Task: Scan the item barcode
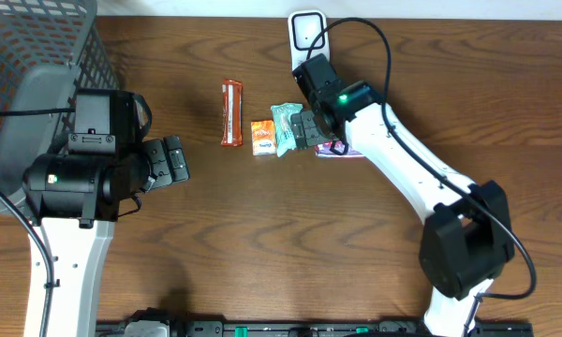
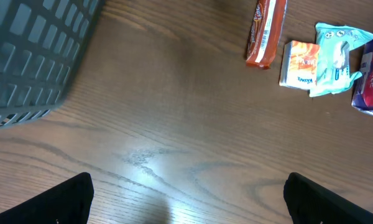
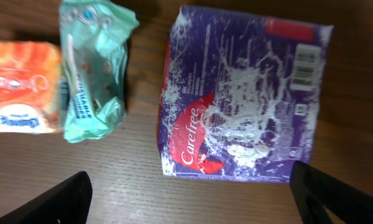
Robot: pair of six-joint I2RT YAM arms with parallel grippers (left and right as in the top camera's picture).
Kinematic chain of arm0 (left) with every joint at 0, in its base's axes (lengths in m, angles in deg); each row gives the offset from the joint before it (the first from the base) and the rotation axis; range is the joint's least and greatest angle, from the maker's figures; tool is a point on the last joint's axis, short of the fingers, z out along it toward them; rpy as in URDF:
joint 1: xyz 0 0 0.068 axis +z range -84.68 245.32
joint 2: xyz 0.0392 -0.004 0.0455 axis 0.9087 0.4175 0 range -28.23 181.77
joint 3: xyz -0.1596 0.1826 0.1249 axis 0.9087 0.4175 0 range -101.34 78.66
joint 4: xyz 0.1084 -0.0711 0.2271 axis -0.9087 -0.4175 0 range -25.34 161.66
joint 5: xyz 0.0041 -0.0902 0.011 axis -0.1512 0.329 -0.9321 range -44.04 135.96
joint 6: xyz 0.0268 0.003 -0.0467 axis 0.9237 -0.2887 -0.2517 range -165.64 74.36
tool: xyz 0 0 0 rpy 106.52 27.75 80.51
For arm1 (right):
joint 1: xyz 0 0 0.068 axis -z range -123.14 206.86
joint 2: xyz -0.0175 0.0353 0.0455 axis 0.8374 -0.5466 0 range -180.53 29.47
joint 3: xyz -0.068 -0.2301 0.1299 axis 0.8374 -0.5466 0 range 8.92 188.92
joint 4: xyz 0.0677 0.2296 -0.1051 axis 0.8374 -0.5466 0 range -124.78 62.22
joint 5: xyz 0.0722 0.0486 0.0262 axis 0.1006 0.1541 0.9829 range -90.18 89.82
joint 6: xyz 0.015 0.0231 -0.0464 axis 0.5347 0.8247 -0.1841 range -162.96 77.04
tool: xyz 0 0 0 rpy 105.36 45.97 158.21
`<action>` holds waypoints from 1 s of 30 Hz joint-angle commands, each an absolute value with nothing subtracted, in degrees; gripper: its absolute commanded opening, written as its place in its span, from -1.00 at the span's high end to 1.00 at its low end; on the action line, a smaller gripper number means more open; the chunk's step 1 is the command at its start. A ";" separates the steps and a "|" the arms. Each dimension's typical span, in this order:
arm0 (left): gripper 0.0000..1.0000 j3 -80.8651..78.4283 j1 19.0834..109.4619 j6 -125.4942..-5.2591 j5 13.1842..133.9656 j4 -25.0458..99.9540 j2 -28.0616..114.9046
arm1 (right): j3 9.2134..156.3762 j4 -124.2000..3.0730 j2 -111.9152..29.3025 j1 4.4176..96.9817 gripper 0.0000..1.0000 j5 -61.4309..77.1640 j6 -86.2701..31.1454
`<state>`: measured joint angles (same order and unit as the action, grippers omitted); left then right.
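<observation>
Lying flat below the spread right jaws, purple Carefree packet (image 3: pixel 242 93), barcode (image 3: pixel 305 64) upward

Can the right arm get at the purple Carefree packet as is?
Probably yes. The right fingers stand open directly over the Carefree packet, which lies flat with nothing on it. The green pouch sits beside it, apart, so it shouldn't interfere.

My overhead camera looks straight down on the table (image 1: pixel 262 234); both wrist views face down, the right closer, sharing the purple Carefree pack (image 3: pixel 242 99).
</observation>
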<state>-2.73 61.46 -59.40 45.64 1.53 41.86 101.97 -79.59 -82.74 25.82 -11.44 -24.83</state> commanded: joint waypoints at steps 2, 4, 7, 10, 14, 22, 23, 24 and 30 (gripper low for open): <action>-0.95 -2.95 61.53 -60.14 45.53 1.40 41.75 | 101.89 -79.61 -85.12 25.47 -0.97 -12.30 -25.66; -0.96 -2.95 61.53 -60.14 45.53 1.38 41.75 | 101.89 -79.61 -85.14 25.47 -0.98 -12.30 -25.66; -0.96 -2.95 61.53 -60.14 45.53 1.38 41.75 | 101.89 -79.59 -85.14 25.47 -0.99 -12.30 -25.66; -0.95 -2.95 61.53 -60.14 45.53 1.40 41.75 | 101.89 -79.63 -85.14 25.53 -0.98 -12.32 -25.66; -0.95 -2.95 61.53 -60.14 45.53 1.38 41.75 | 101.89 -79.59 -85.14 25.53 -0.99 -12.36 -25.66; -0.95 -2.95 61.53 -60.14 45.53 1.40 41.77 | 101.89 -79.11 -85.14 25.53 -0.98 -15.53 -25.66; -0.95 -2.95 61.53 -60.14 45.53 1.40 41.77 | 101.89 -78.93 -85.14 25.53 -0.97 -15.77 -25.68; -0.96 -2.95 61.53 -60.14 45.53 1.40 41.75 | 101.89 -78.78 -85.14 25.53 -0.95 -15.82 -25.68; -0.96 -2.95 61.53 -60.14 45.53 1.38 41.77 | 101.89 -77.36 -85.34 25.25 -0.78 -16.30 -28.31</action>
